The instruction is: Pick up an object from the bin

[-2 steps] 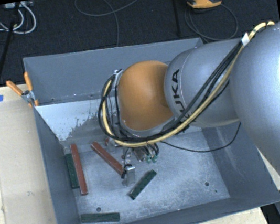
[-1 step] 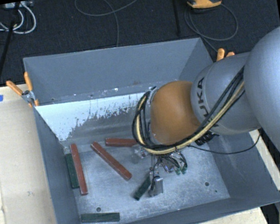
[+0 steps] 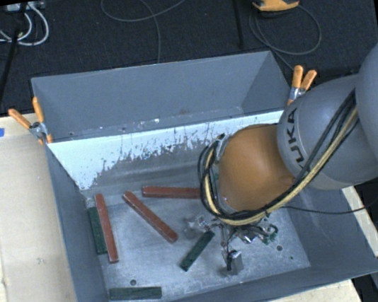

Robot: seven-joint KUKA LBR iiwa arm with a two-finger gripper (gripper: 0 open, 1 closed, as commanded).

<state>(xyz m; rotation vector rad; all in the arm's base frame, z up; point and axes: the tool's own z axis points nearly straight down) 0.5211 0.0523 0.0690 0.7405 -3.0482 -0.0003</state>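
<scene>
Gripper is low over the bin floor, right of centre and toward the near wall. It sits under the arm's orange cover, with black cables looped round the cover's left side. You cannot tell from this angle whether the gripper is open or closed. Nothing is visibly caught in it.

Closest to the gripper is a short dark green stick. It lies flat just to the gripper's left, slanted, with its upper right end pointing toward the wrist. You cannot tell whether the two touch.

Further left and toward the back is a long red-brown stick, flat on the floor and running diagonally. It is clear of the green stick.

Behind that lies a second red-brown stick, nearly level. Its right end reaches the cables.

Well left of the gripper and nearer the front wall, another dark green stick lies on its own, almost level.

Farthest out, at the left wall of the bin, two sticks lie side by side along the wall. The outer one is a dark green bar, and a red-brown bar lies just inside it.
</scene>
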